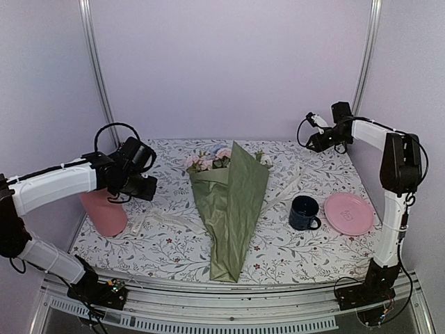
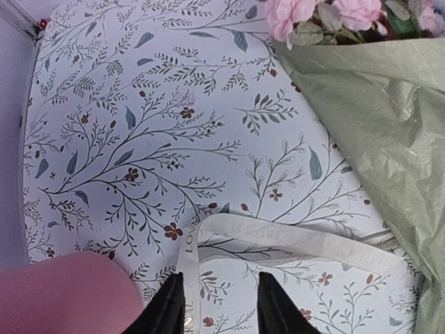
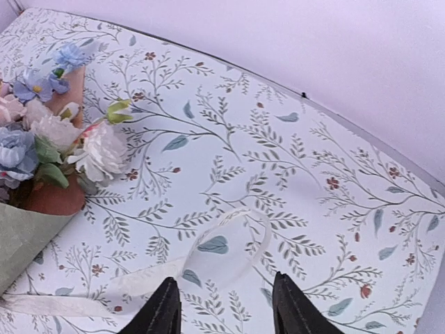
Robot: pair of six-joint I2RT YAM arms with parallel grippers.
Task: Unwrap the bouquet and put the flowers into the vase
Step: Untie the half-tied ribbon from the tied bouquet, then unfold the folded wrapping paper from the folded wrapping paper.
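Floral cloth (image 1: pixel 313 243), bouquet (image 1: pixel 233 209) between left tool (image 2: pixel 219 309) and right tool (image 3: pixel 226 306)

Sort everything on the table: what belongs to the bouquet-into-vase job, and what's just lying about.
For the job:
bouquet
flowers
ribbon
vase

Lying about:
mug
plate
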